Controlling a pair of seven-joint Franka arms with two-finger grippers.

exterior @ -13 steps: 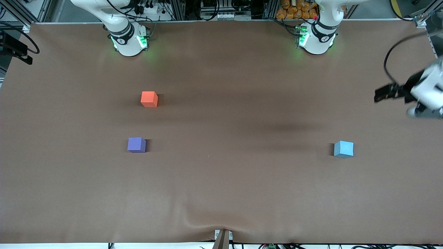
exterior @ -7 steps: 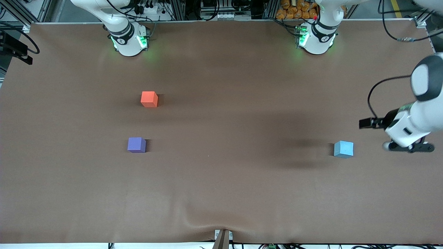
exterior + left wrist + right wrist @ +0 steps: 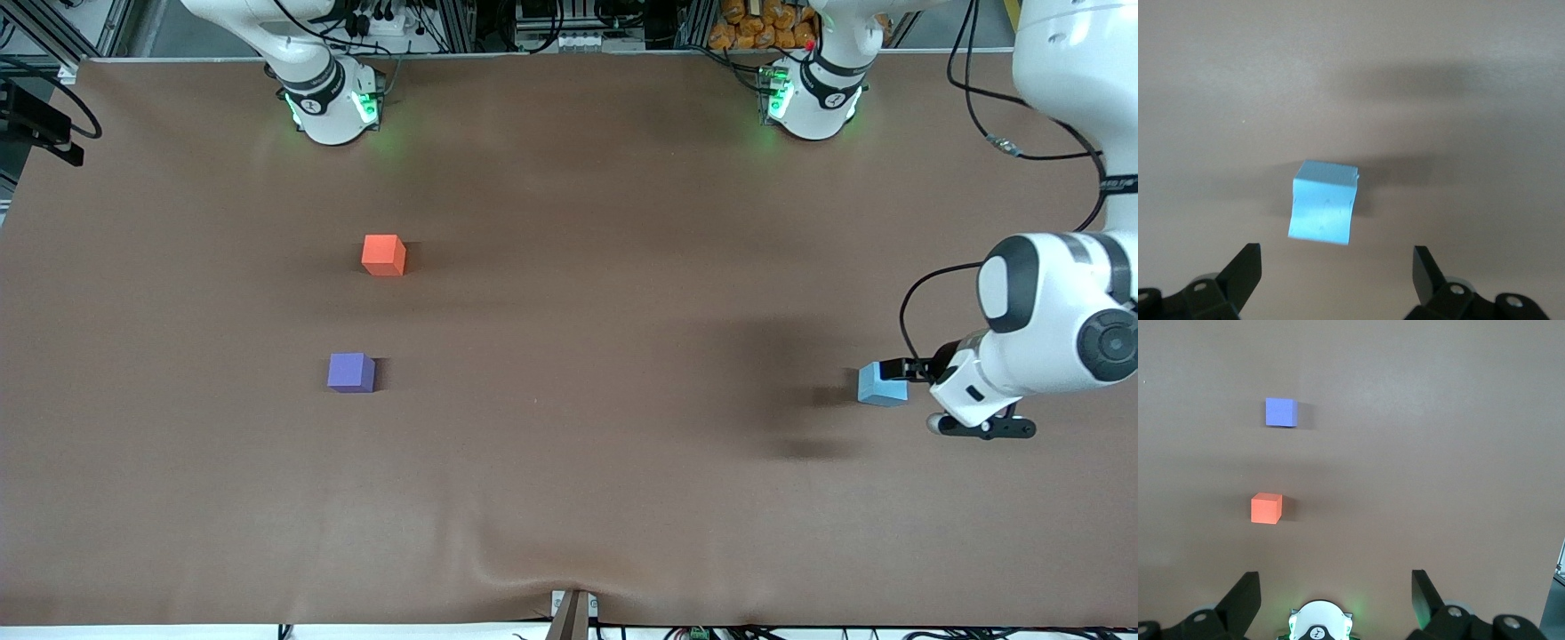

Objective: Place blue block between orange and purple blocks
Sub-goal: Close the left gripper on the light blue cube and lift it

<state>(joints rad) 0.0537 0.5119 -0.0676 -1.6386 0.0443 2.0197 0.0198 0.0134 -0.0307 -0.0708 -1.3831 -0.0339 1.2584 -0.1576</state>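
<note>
Blue block (image 3: 882,384) rests on the tabletop (image 3: 569,498) near the left arm's end, the left gripper (image 3: 1336,270) spread wide above it. Right gripper (image 3: 1335,593), equally wide, waits high above the orange block (image 3: 383,254) and purple block (image 3: 350,372).

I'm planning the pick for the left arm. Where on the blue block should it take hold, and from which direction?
Probably from straight above, pinching two opposite vertical faces of the blue block. It is a small cube sitting flat on the table with nothing touching it, so its flat parallel sides suit two fingers. The left end effector is over it, open wider than the cube.
</note>
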